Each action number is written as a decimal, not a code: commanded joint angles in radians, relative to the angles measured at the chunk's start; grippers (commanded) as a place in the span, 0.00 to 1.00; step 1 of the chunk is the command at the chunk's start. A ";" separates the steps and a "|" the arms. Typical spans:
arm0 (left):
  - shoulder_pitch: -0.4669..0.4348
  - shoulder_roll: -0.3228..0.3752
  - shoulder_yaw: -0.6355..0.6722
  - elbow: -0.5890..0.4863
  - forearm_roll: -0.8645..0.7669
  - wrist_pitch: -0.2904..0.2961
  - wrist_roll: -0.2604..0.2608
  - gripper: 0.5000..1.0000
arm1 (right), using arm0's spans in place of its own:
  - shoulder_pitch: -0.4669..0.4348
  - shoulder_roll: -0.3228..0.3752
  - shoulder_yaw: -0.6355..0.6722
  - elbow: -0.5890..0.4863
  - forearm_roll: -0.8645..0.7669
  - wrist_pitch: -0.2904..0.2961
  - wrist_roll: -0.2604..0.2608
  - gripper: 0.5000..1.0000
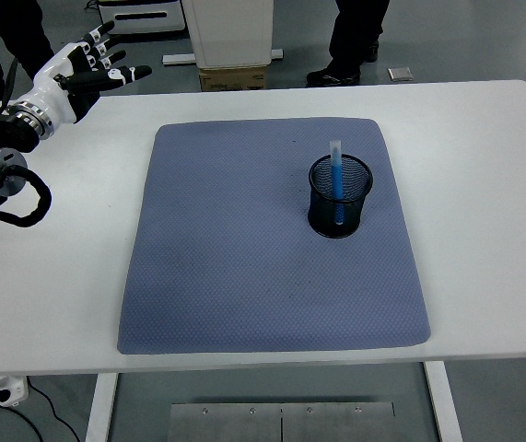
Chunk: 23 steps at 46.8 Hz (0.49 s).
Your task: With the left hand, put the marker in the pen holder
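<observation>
A blue marker (336, 182) stands upright in a black mesh pen holder (340, 197), its pale cap poking above the rim, on the right half of a blue-grey mat (244, 258) that covers the middle of a white table (484, 212). By the look of things the job is finished: the marker is inside the holder and nothing else lies on the mat waiting to be moved. The robot's left hand (83, 69) hangs over the table's far left corner, well apart from the holder, its mostly black fingers (124, 73) spread and grasping nothing, with the black arm (0, 152) and a looped cable trailing off the left edge. All that seems left, if anything, is for that arm to settle at rest; the right arm is not in view. The table's surface is bare around the mat. Beyond the far edge, a grey floor carries a cardboard box (233, 78) under a white cabinet (227, 32), and a person's dark trouser legs and shoes (350, 41) show at the top. A white power adapter (9, 391) dangles below the near left corner.
</observation>
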State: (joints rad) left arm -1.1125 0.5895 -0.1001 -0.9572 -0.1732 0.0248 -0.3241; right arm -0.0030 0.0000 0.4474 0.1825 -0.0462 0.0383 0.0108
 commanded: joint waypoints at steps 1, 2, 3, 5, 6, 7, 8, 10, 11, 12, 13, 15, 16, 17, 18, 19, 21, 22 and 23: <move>0.026 -0.002 -0.004 0.002 -0.002 0.000 -0.026 1.00 | 0.000 0.000 -0.001 0.000 0.000 0.000 0.000 1.00; 0.031 -0.002 -0.006 0.005 -0.002 0.000 -0.035 1.00 | 0.000 0.000 0.001 0.000 0.000 0.000 0.000 1.00; 0.037 -0.002 -0.006 0.008 -0.002 0.000 -0.047 1.00 | 0.000 0.000 0.001 0.000 0.000 0.000 0.000 1.00; 0.051 -0.004 -0.009 0.012 -0.002 0.000 -0.067 1.00 | 0.000 0.000 0.001 0.000 0.000 0.000 0.000 1.00; 0.059 -0.005 -0.010 0.015 -0.002 0.000 -0.076 1.00 | 0.000 0.000 -0.001 0.000 0.000 0.000 0.000 1.00; 0.065 -0.007 -0.010 0.018 -0.002 0.000 -0.084 1.00 | 0.000 0.000 0.001 0.000 0.000 0.000 0.000 1.00; 0.072 -0.011 -0.010 0.023 -0.002 0.000 -0.090 1.00 | 0.000 0.000 0.001 0.000 0.000 0.000 0.000 1.00; 0.086 -0.026 -0.012 0.031 -0.002 0.000 -0.102 1.00 | 0.000 0.000 0.001 0.000 0.000 0.000 0.000 1.00; 0.094 -0.033 -0.012 0.034 -0.002 0.000 -0.110 1.00 | 0.000 0.000 0.001 0.000 0.000 0.000 0.000 1.00; 0.102 -0.039 -0.012 0.035 -0.002 0.000 -0.116 1.00 | -0.002 0.000 -0.001 0.000 0.000 0.000 0.000 1.00; 0.109 -0.043 -0.012 0.037 -0.002 -0.002 -0.124 1.00 | 0.000 0.000 0.001 0.000 0.000 0.000 0.000 1.00; 0.125 -0.048 -0.012 0.037 -0.003 -0.002 -0.144 1.00 | 0.000 0.000 0.001 0.000 0.000 0.000 0.000 1.00; 0.132 -0.048 -0.013 0.037 -0.003 -0.002 -0.154 1.00 | 0.000 0.000 0.001 0.000 0.000 0.000 0.000 1.00; 0.140 -0.048 -0.015 0.037 -0.005 -0.002 -0.165 1.00 | 0.000 0.000 0.001 0.000 0.000 0.000 0.000 1.00; 0.146 -0.050 -0.020 0.037 -0.005 -0.002 -0.177 1.00 | 0.000 0.000 -0.001 0.000 0.000 0.000 0.000 1.00; 0.146 -0.050 -0.020 0.037 -0.005 -0.002 -0.178 1.00 | 0.000 0.000 -0.001 0.000 0.000 0.000 0.000 1.00; 0.178 -0.065 -0.047 0.038 -0.003 -0.002 -0.211 1.00 | 0.000 0.000 0.001 0.000 0.000 0.000 0.000 1.00; 0.186 -0.069 -0.055 0.038 -0.003 -0.003 -0.214 1.00 | 0.000 0.000 0.001 0.000 0.000 0.000 0.000 1.00; 0.194 -0.071 -0.062 0.040 -0.003 -0.003 -0.217 1.00 | 0.000 0.000 0.001 0.000 0.000 0.000 0.000 1.00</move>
State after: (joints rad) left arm -0.9417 0.5279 -0.1409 -0.9188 -0.1776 0.0230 -0.5266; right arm -0.0033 0.0001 0.4474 0.1826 -0.0461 0.0384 0.0108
